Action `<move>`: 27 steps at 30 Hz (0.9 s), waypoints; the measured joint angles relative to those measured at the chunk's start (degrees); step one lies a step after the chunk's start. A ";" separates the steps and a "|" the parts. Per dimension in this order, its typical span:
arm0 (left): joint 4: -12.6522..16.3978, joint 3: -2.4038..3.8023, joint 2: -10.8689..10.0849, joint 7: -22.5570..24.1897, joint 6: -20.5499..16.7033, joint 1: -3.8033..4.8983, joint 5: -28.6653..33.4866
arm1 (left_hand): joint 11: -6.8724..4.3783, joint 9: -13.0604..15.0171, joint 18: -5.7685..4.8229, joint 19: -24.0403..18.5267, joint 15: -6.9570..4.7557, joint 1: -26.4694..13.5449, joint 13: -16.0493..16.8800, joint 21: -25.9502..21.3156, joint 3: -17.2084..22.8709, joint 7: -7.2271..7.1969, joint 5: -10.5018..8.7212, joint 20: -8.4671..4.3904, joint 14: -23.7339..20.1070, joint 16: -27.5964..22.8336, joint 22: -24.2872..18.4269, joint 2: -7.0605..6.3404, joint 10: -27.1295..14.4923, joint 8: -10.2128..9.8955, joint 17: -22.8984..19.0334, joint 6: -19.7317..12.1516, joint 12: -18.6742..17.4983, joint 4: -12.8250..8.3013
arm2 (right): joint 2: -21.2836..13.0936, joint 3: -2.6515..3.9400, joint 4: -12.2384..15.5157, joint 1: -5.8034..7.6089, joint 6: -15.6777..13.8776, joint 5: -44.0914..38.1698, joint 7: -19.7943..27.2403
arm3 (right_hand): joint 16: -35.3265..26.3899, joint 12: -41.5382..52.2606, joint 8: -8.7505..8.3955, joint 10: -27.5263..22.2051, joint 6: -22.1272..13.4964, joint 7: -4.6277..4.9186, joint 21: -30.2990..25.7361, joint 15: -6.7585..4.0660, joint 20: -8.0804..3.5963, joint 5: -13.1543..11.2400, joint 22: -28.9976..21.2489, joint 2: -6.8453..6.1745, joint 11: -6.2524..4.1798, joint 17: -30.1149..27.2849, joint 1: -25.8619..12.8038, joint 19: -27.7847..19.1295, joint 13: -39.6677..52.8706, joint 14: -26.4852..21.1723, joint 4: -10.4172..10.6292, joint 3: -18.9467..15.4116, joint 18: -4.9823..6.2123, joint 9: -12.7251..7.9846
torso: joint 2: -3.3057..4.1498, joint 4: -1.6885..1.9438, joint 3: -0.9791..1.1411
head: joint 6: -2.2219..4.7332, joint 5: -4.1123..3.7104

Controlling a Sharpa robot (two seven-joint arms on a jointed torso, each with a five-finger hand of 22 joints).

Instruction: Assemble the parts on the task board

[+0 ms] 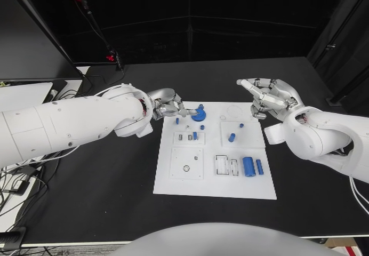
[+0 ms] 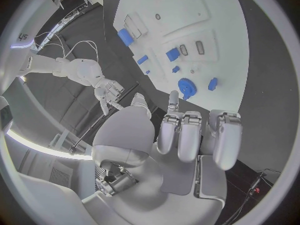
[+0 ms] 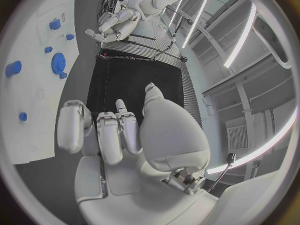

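While blue parts [image 1: 248, 166] lie scattered on the task board [image 1: 216, 188], left hand [image 1: 168, 104] is near the blue gear [image 1: 199, 113]; right hand [image 1: 268, 97] hovers loosely curled, holding nothing.

White task board [image 1: 173, 181] on the black table [image 1: 92, 202], and dotted across it small blue parts: a blue gear [image 1: 199, 113] up top, a blue cylinder [image 1: 248, 166] lower down. Two white arms, silver on the left hand [image 1: 168, 105], silver on the right hand [image 1: 266, 97]. A red spot [image 1: 111, 57] sits behind the table.
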 measured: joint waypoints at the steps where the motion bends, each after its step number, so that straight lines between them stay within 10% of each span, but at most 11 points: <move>1: -0.26 0.00 0.52 -0.78 0.85 0.01 -0.26 | -0.17 1.92 0.00 0.19 -0.26 -0.16 0.00 0.00 -0.32 -0.32 0.00 -0.23 0.08 0.00 0.00 0.29 0.00 2.26 0.00 -0.33 0.00 -0.01 | -0.02 0.00 -0.06 0.00 0.09 0.16 0.15 | 0.00 0.00 0.23 0.00 0.00 0.00 -0.18 0.00 0.00 0.03 0.00 0.00 0.00 0.00 0.00 0.00 0.00 0.00 0.00 0.00 0.00 0.00 | 0.01 -0.04 -0.01 | -0.03 0.03; 8: -2.38 0.01 3.81 -5.86 6.89 0.01 -1.61 | -1.16 9.08 0.00 0.02 -0.97 -1.62 -0.01 0.00 -2.13 -1.50 0.00 -1.24 -0.01 0.00 0.00 2.35 -0.08 8.58 0.00 -0.63 0.00 -0.05 | -0.08 -0.03 -0.56 -0.10 0.54 0.95 0.71 | 0.00 0.00 0.89 0.00 -0.59 0.23 -0.48 0.00 0.22 0.03 0.00 0.24 0.00 0.00 -0.24 -0.22 0.00 0.00 0.00 -0.31 -0.01 0.05 | 0.01 -0.24 -0.05 | -0.09 0.09; 27: -7.22 0.02 9.68 -10.48 15.25 -0.65 -2.49 | -3.01 11.60 0.00 0.02 -2.64 -0.98 0.01 0.00 -2.71 -3.76 0.36 -2.68 0.17 0.00 -0.01 5.90 -0.07 5.87 -0.01 4.70 0.00 -0.07 | 0.30 -0.07 -1.68 -0.38 0.80 1.53 0.50 | 0.00 0.89 3.18 -0.19 -1.73 0.76 -1.13 0.35 0.62 0.03 0.00 0.82 0.65 0.00 -0.39 -1.05 0.00 -0.10 -0.08 -1.08 -0.01 0.22 | -0.09 -0.29 -0.02 | -0.39 -0.40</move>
